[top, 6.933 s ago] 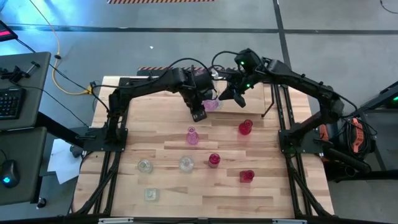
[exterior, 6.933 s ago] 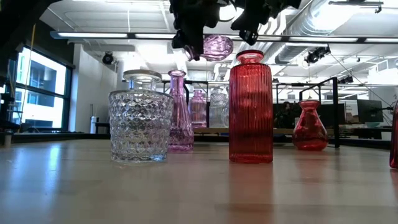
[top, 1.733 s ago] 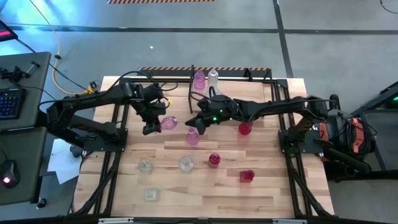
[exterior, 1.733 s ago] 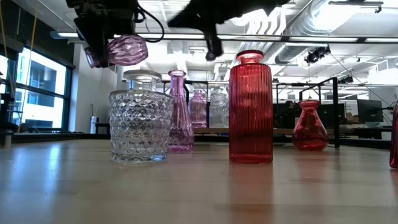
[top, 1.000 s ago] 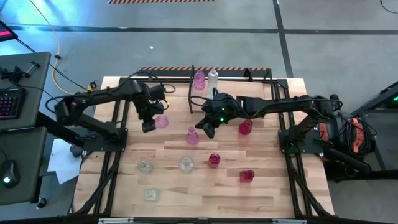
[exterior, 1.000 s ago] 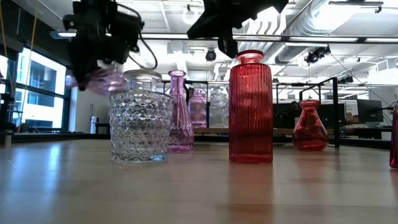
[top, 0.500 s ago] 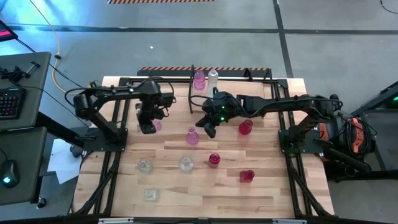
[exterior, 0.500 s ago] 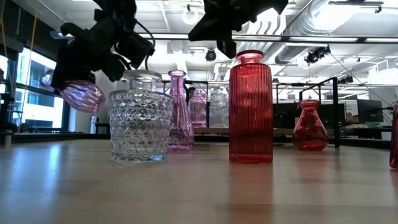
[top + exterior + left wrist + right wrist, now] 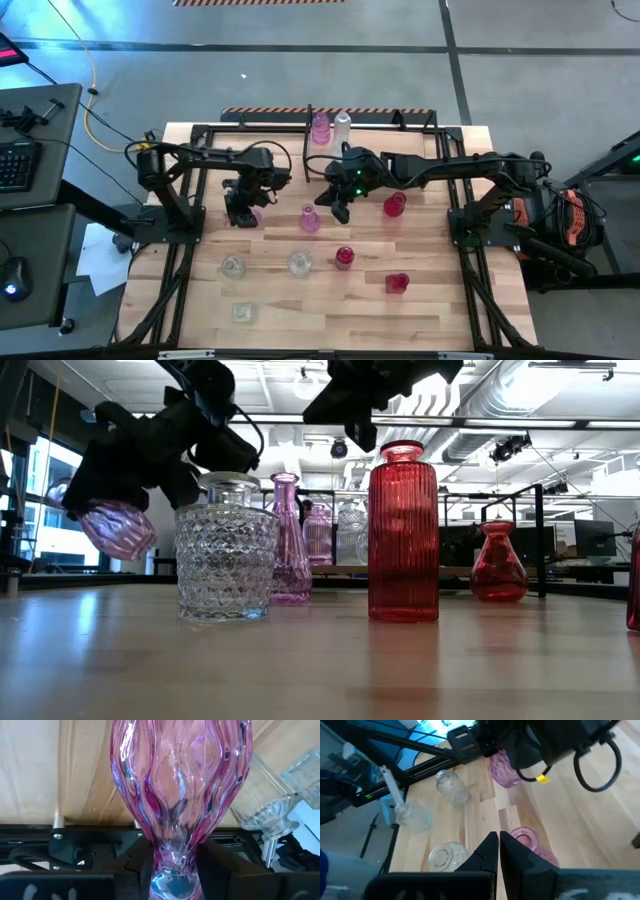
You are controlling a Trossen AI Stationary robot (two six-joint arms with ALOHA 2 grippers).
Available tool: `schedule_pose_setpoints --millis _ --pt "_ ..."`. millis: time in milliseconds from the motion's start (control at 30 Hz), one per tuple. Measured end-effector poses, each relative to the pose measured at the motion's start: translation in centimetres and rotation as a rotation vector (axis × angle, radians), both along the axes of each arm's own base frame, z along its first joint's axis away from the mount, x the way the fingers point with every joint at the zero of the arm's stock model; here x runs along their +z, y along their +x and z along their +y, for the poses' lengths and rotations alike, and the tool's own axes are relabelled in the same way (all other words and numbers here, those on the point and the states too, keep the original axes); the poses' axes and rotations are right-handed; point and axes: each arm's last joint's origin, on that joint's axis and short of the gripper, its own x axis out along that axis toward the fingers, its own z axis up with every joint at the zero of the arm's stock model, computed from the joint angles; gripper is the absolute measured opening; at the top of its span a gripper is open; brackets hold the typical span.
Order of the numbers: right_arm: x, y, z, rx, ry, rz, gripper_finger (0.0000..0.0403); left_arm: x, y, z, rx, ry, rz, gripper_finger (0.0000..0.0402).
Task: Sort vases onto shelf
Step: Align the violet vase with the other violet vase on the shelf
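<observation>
Above the table's left side, the left pincer pinches a ribbed pink vase by its neck, tilted, clear of the wood. Mid-table, the right pincer hangs pressed together beside a slim pink vase.

A robotics lab in an open industrial hall was the setting: a butcher-block wooden table stood on a polished grey concrete floor, with a strip of orange-and-black hazard tape marked on it beyond the table's far edge. Past the left edge stood a dark desk carrying a keyboard and mouse, with a yellow cable trailing across the floor. The table-level camera showed exposed ceiling ducts, strip lighting, tall windows and distant computer monitors.
</observation>
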Motion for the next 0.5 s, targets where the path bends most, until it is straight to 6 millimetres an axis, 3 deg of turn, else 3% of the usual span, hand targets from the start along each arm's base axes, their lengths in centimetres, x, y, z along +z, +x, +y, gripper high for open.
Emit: schedule_pose_setpoints --millis 500 --pt "1.3 -1.1 0.2 0.016 0.008 -0.011 0.0000 -4.7 2.0 -1.5 -0.026 -0.082 0.131 0.0112"
